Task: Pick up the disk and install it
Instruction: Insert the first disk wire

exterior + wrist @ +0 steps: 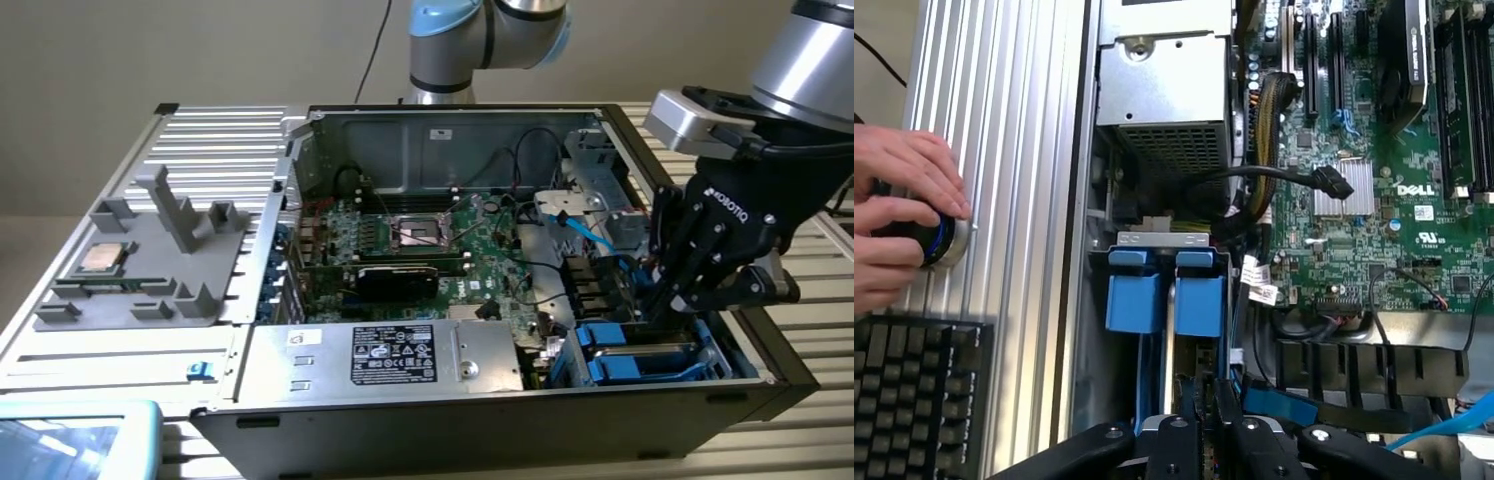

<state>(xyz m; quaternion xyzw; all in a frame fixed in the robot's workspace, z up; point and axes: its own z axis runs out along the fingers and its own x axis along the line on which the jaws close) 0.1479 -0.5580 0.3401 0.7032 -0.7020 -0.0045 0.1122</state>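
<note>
your gripper (671, 312) | jaws clenched, it seems on the disk (1199, 305) | disk's blue frame just ahead of jaws, inside the case (467, 425)

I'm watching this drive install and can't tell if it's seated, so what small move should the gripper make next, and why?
Probably ease the disk a little deeper, straight along the drive bay. The gripper is shut on its near edge, the disk sits partway between the bay's walls, and nothing shows it latched.
</note>
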